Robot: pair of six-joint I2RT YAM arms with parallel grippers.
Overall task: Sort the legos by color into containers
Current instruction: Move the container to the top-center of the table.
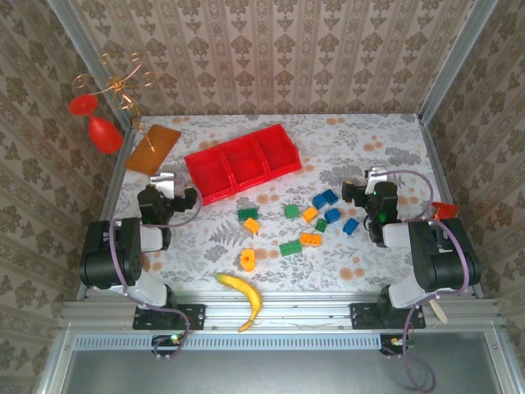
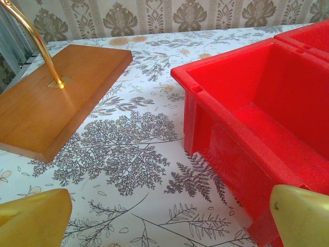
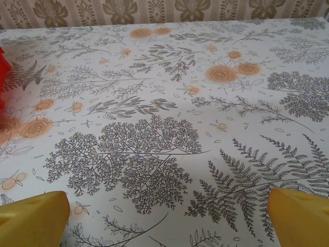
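Fern-print tabletop (image 1: 361,148), legos (image 1: 311,215) near the red tray (image 1: 243,164) (three compartments), left tool (image 2: 167,226) and right tool (image 3: 167,221) released, empty.

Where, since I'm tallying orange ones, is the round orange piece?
In the top view, the round orange piece sits slightly left of centre, just beyond the banana and left of a green brick.

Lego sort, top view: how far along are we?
Done: nothing yet. All three compartments of the red tray look empty.
In hand: nothing. The left claw and right claw are both open and empty.
Left: all of it. The orange, green and blue bricks lie loose on the table in front of the tray.
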